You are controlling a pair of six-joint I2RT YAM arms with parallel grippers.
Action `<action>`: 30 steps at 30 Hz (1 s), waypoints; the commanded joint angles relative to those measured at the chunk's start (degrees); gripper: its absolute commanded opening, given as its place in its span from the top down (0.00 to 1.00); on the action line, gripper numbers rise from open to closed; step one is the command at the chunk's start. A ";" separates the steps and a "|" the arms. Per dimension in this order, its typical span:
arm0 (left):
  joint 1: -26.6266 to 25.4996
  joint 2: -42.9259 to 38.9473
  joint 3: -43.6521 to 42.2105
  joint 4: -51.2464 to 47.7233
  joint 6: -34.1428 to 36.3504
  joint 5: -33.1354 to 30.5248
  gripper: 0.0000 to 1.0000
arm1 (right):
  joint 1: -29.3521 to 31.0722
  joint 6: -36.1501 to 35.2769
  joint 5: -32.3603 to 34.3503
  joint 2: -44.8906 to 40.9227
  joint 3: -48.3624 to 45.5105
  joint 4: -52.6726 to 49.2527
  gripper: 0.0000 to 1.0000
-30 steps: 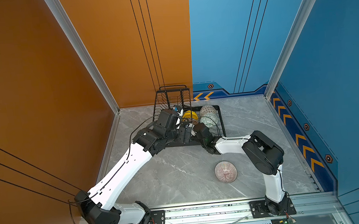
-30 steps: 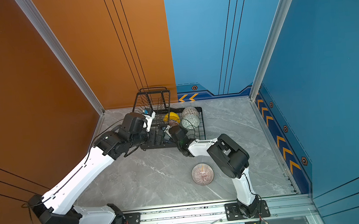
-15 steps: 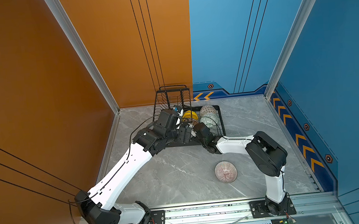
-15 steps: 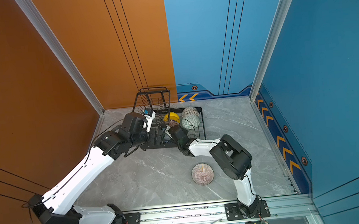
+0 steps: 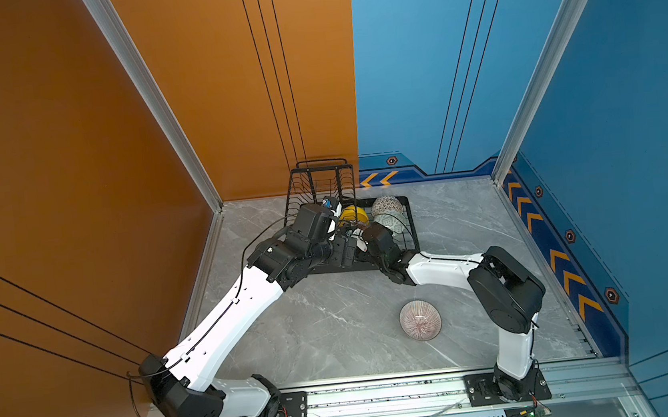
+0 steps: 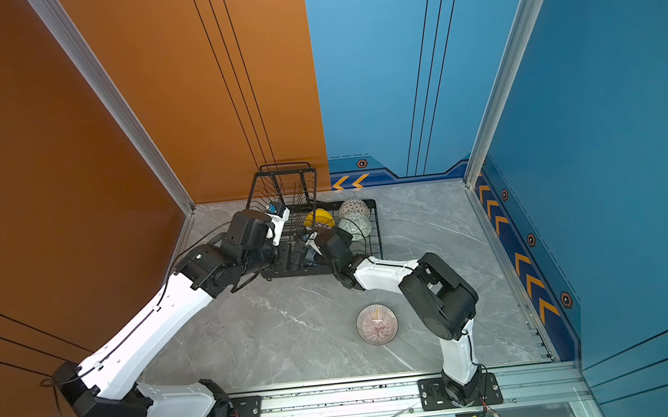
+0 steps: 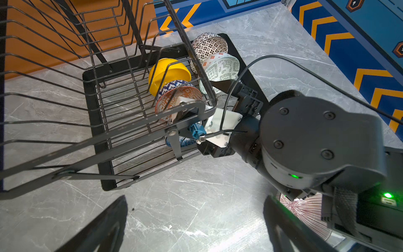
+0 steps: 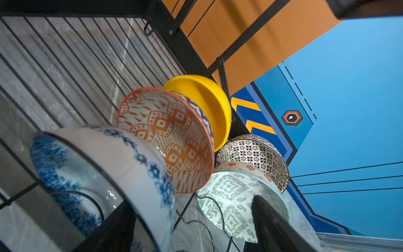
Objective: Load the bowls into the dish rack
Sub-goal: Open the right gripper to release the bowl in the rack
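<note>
The black wire dish rack [image 5: 407, 227] [image 7: 96, 122] stands at the back of the table. Several bowls lean on edge inside it: yellow [image 8: 207, 102], orange-white [image 8: 172, 139], dark-patterned [image 8: 255, 152], pale green [image 8: 235, 196] and, nearest, blue-white [image 8: 104, 174]. My right gripper [image 8: 194, 227] [image 5: 359, 235] is in the rack and open, with the blue-white bowl's wall between its spread fingers. A pink striped bowl [image 5: 420, 320] sits upright on the table. My left gripper [image 7: 196, 229] [image 5: 345, 253] hangs open over bare table at the rack's front edge, holding nothing.
The rack's raised basket tier [image 5: 322, 185] stands against the orange wall, above my left wrist. The right arm's elbow [image 5: 503, 293] is beside the pink bowl. Grey marble table [image 5: 314, 328] stretches in front of the rack.
My right gripper has gone from shut to open, letting go of the blue-white bowl in the rack. Its elbow has shifted slightly right. The left arm has stayed put.
</note>
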 commanded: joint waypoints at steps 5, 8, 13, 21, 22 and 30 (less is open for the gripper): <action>-0.52 0.07 -0.04 -0.13 -0.41 0.80 0.02 | 0.31 0.12 -0.42 -3.48 -1.43 -2.31 0.03; -0.52 0.16 -0.03 -0.13 -0.41 0.79 0.02 | 0.43 -0.24 -0.20 -3.96 -1.67 -2.91 0.01; -0.51 0.33 0.13 -0.10 -0.26 0.85 0.02 | 0.55 -1.56 1.09 -4.65 -1.44 -5.56 0.00; -0.48 0.45 0.26 -0.12 -0.24 0.86 0.02 | 0.49 -2.82 3.80 -7.23 -2.05 -10.77 0.00; -0.52 0.40 0.31 -0.13 -0.24 0.87 0.02 | 0.49 -3.06 4.16 -7.71 -2.44 -10.81 0.00; -0.52 -0.06 -0.12 -0.11 -0.07 0.41 0.02 | 0.53 -5.08 5.97 -12.20 -5.22 -12.84 0.00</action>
